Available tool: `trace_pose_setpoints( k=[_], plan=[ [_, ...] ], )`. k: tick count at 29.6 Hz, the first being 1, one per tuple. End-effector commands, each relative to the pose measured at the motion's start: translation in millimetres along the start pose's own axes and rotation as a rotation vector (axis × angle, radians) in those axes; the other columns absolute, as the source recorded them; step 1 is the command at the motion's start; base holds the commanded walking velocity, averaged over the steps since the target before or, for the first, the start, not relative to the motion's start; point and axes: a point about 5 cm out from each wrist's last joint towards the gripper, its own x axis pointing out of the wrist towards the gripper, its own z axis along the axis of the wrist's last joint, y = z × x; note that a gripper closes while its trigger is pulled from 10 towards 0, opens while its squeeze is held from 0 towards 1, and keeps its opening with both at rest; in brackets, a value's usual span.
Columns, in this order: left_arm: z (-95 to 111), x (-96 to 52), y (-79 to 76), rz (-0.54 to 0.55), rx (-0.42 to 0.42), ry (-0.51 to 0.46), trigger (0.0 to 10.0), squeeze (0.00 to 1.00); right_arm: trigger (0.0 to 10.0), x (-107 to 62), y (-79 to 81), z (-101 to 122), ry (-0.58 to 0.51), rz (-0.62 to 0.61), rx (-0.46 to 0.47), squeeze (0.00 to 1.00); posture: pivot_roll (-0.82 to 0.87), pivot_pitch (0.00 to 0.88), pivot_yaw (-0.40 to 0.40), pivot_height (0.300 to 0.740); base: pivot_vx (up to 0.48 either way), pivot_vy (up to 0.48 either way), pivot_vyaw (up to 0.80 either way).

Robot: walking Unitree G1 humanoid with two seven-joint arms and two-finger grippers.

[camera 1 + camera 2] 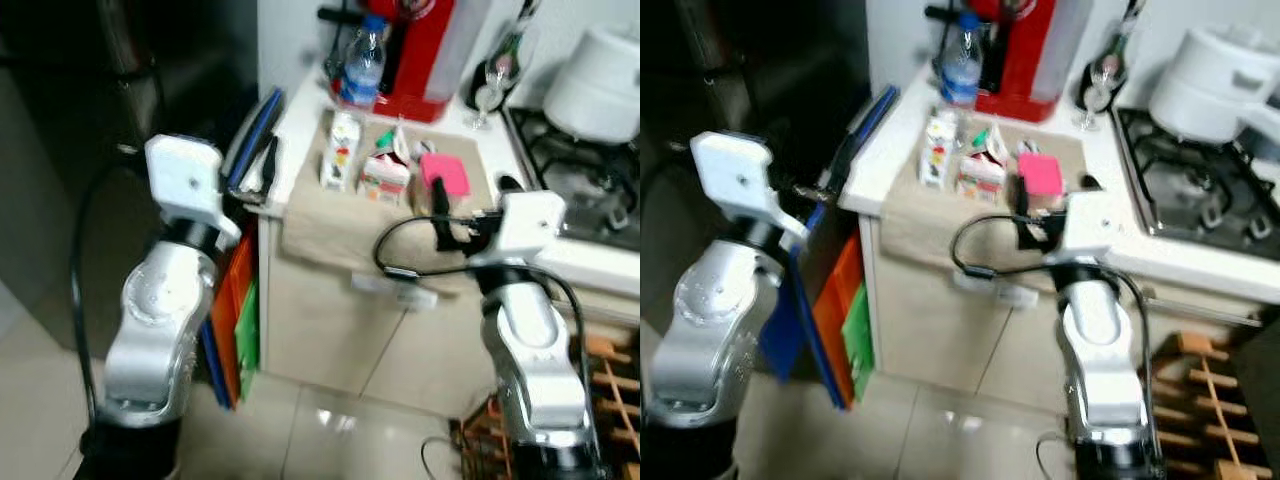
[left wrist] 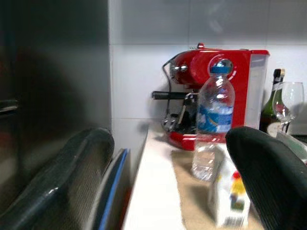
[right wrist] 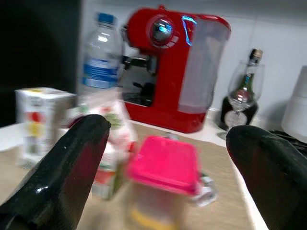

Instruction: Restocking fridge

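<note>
Cartons [image 1: 341, 150], a clear plastic water bottle [image 1: 362, 65] and a pink-lidded tub [image 1: 444, 176] sit on a beige cloth [image 1: 330, 225] over the white counter [image 1: 300, 120]; both the left gripper [image 1: 262, 170] and right gripper [image 1: 440, 215] gape empty.

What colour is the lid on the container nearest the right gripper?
Bright pink lid, clearest in the right wrist view.

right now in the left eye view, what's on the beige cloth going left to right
white carton → red and green carton → pink-lidded container, with the right gripper just in front of it
</note>
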Motion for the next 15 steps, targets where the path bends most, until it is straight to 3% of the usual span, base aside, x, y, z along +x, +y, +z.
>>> trace_pose_setpoints(
  k=[1,7,15],
  plan=[
    [4.0,4.1,-3.8,-0.006,-0.02,-0.029,10.0,0.0,10.0,0.8,-11.0,5.9,-0.023,-0.045,-0.014,0.0,-0.03,0.0,-0.047,0.74,0.0,0.0,0.0],
    [3.2,5.1,7.9,0.037,-0.034,-0.029,10.0,0.0,10.0,0.8,-4.3,22.3,-0.062,-0.038,0.056,0.0,-0.03,0.0,-0.048,0.74,0.0,0.0,0.0],
    [-0.1,4.4,5.3,0.033,-0.024,-0.016,10.0,0.0,10.0,2.8,-2.2,21.7,-0.004,-0.025,0.211,0.0,-0.04,0.0,-0.045,0.74,0.0,0.0,0.0]
  ],
)
